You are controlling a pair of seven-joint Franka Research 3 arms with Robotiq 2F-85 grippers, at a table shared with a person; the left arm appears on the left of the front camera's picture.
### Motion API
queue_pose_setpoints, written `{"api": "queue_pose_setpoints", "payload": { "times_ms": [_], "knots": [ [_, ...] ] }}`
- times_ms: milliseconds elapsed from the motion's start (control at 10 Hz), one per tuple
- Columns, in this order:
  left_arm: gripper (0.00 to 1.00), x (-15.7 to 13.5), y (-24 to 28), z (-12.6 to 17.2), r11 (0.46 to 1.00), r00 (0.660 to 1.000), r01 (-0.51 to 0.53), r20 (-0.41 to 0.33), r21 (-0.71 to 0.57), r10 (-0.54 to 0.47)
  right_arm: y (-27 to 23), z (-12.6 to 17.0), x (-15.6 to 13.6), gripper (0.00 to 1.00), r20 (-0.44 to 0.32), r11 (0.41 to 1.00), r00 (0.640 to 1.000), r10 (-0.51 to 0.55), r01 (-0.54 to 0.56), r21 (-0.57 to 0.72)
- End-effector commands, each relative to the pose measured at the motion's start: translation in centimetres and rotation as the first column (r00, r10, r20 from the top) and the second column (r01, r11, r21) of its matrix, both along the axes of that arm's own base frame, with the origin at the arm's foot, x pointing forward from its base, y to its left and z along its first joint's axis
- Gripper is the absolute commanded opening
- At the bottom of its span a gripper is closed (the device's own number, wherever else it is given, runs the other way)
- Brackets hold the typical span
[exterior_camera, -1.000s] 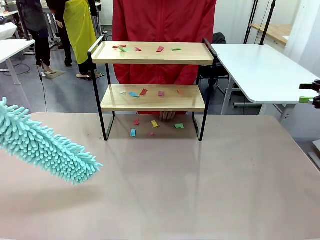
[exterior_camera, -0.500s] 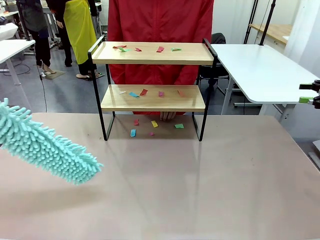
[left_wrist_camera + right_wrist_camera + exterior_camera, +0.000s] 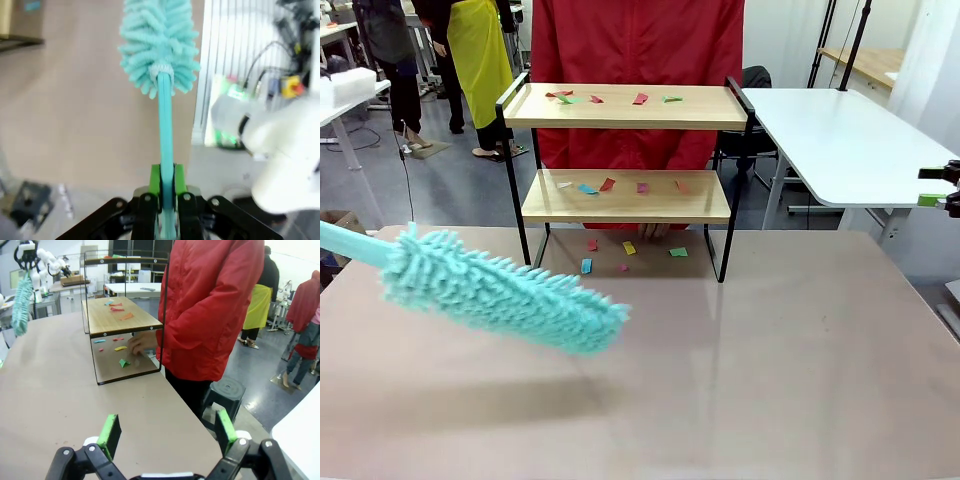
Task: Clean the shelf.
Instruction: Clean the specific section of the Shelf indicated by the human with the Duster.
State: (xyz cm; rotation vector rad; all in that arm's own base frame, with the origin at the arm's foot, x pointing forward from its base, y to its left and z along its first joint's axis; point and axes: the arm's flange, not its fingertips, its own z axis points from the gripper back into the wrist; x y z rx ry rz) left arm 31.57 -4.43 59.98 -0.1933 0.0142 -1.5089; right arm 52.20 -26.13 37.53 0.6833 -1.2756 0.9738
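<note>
My left gripper [image 3: 166, 176] pinches the thin handle of a teal duster [image 3: 505, 298], whose fluffy head hangs over the table [image 3: 790, 360], short of the shelf [image 3: 710, 108]. The shelf stands at the far edge, with paper scraps [image 3: 640, 98] on both boards and underneath. My right gripper [image 3: 168, 430] is spread wide and empty. I judge this the approach; next I must raise the head to a board and sweep.

shelf [image 3: 700, 105]: light wood boards, thin black metal frame; duster [image 3: 500, 290]: fluffy teal cloth; table [image 3: 770, 350]: smooth, faintly glossy
</note>
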Motion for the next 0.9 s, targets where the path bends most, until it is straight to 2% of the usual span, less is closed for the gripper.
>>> {"api": "queue_pose_setpoints", "payload": {
  "times_ms": [0, 100, 300, 400, 500, 600, 700, 800],
  "knots": [
    [0.13, -1.7, -1.9, -3.7, 0.979, 1.0, -0.026, -0.005, -0.203, 0.025, 0.3, 0.3, 0.0, 1.0, 0.003, 1.0, 1.0, 0.003, -0.003, -0.001],
    [0.13, -2.3, -3.8, -5.0, 0.972, 0.996, -0.087, -0.007, -0.217, 0.087, 0.3, 0.3, 0.0, 1.0, 0.003, 1.0, 1.0, 0.003, -0.003, -0.001],
    [0.13, -3.6, -7.7, -8.7, 0.925, 0.983, -0.18, -0.019, -0.336, 0.184, 0.3, 0.3, 0.0, 1.0, 0.003, 1.0, 1.0, 0.003, -0.003, -0.001],
    [0.13, -4.0, -9.0, -10.3, 0.886, 0.961, -0.275, -0.071, -0.373, 0.268, 0.3, 0.3, 0.0, 1.0, 0.003, 1.0, 1.0, 0.003, -0.003, -0.001],
    [0.13, -4.9, -10.2, -11.9, 0.832, 0.929, -0.369, -0.166, -0.415, 0.33, 0.3, 0.3, 0.0, 1.0, 0.003, 1.0, 1.0, 0.003, -0.003, -0.001],
    [0.13, -5.2, -11.1, -12.7, 0.794, 0.896, -0.445, -0.21, -0.414, 0.392, 0.3, 0.3, 0.0, 1.0, 0.003, 1.0, 1.0, 0.003, -0.003, -0.001],
    [0.13, -5.6, -12.1, -12.7, 0.788, 0.889, -0.458, -0.195, -0.413, 0.414, 0.3, 0.3, 0.0, 1.0, 0.003, 1.0, 1.0, 0.003, -0.003, -0.001],
    [0.13, -5.1, -12.7, -12.3, 0.805, 0.889, -0.458, -0.191, -0.378, 0.416, 0.3, 0.3, 0.0, 1.0, 0.003, 1.0, 1.0, 0.003, -0.003, -0.001]
  ]
}}
